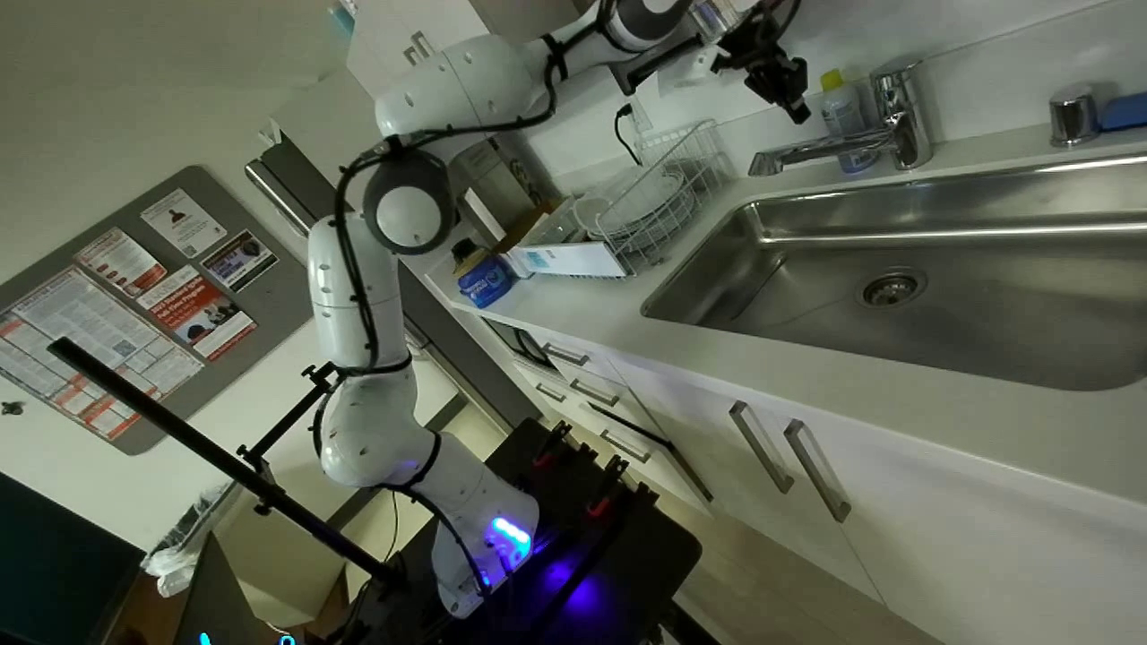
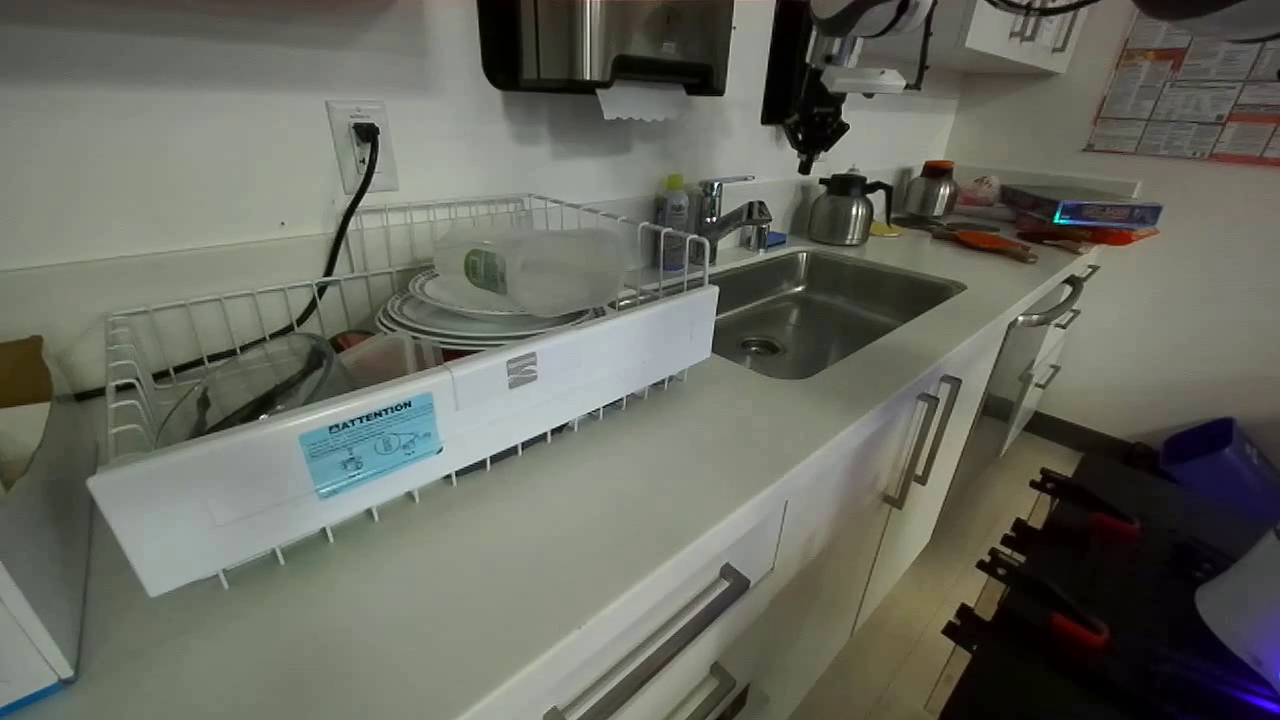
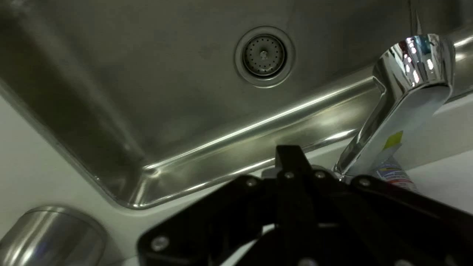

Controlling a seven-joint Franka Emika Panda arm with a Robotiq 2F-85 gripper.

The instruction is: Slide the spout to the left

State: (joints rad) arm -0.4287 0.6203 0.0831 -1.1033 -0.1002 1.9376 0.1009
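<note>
- Here you are at the steel sink (image 1: 1013, 278): your white arm (image 1: 466, 85) is extended, and the gripper (image 2: 806, 165) hangs up in the air, pointing down.
- Pincer check: it's narrow! In the wrist view your two black fingers (image 3: 290, 159) sit together as one dark block.
- And there's your spout (image 1: 824, 149), shiny silver, angling out from its upright base (image 1: 912, 134) at the back of the sink.
- In an exterior view it points to the picture's left, the side where the white-fronted dish rack (image 2: 600, 365) stands.
- Now down through the wrist view: the spout's broad end hangs over the sink, right of the drain (image 3: 264, 55) in the picture, and its narrow end runs in behind your gripper.
- Contact? Both exterior views give you a gap: gripper above, spout below, the two apart.
- Close by, you have a yellow-capped bottle (image 1: 840, 109) near the wall (image 1: 995, 72), with the spout crossing in front of it in an exterior view.
- Farther along the counter (image 1: 806, 369), your small metal fitting (image 1: 1073, 116) sits just beside something blue (image 1: 1125, 110), and a steel jug (image 2: 842, 215) stands at the sink's end away from the rack.
</note>
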